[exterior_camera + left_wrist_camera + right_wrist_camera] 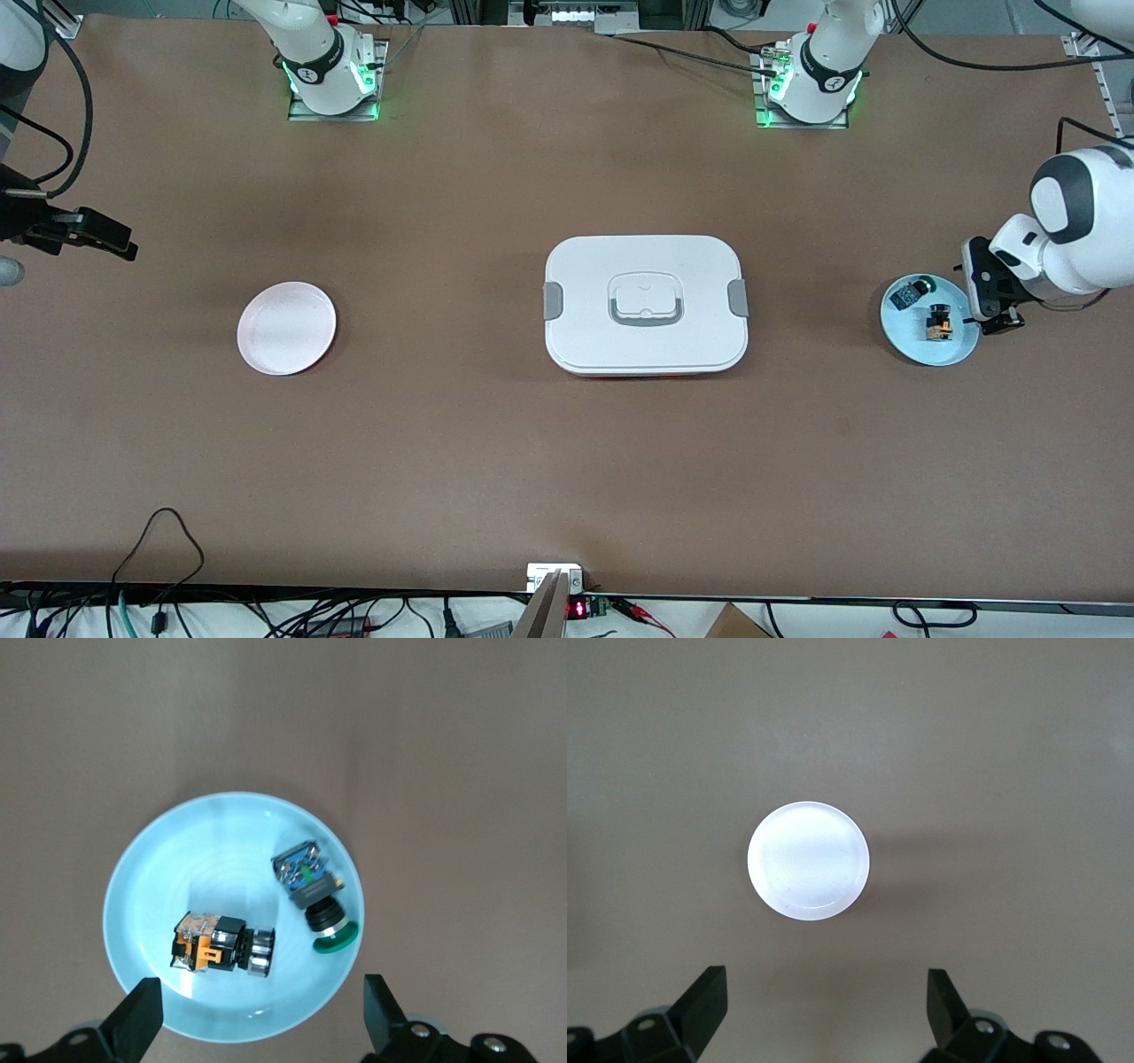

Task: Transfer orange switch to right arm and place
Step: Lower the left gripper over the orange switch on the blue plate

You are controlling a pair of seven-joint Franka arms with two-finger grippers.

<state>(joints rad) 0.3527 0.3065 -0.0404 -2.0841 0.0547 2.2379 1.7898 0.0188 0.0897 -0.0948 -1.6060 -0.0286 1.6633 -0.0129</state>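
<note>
On the pale blue plate [921, 347] at the left arm's end of the table lies the orange switch [221, 943], on its side, w/ a blue-and-green component [310, 886] just beside it but apart. Left gripper [992, 297] hangs over that plate's edge, fingers spread wide, nothing held. Right gripper [84, 235] waits over bare table near the pink plate [286, 328] at the right arm's end, also spread and empty. A white lidded box [645, 304] sits mid-table between the 2 plates.

Step in hand, as I judge it: the pick. Centre the fingers over the orange body, turn the wrist so they close across its short sides, and come straight down w/o nudging the green-capped part. Grip toward one end so the right gripper has room at handover.

No readable brand or writing on the switch, plates or box.
</note>
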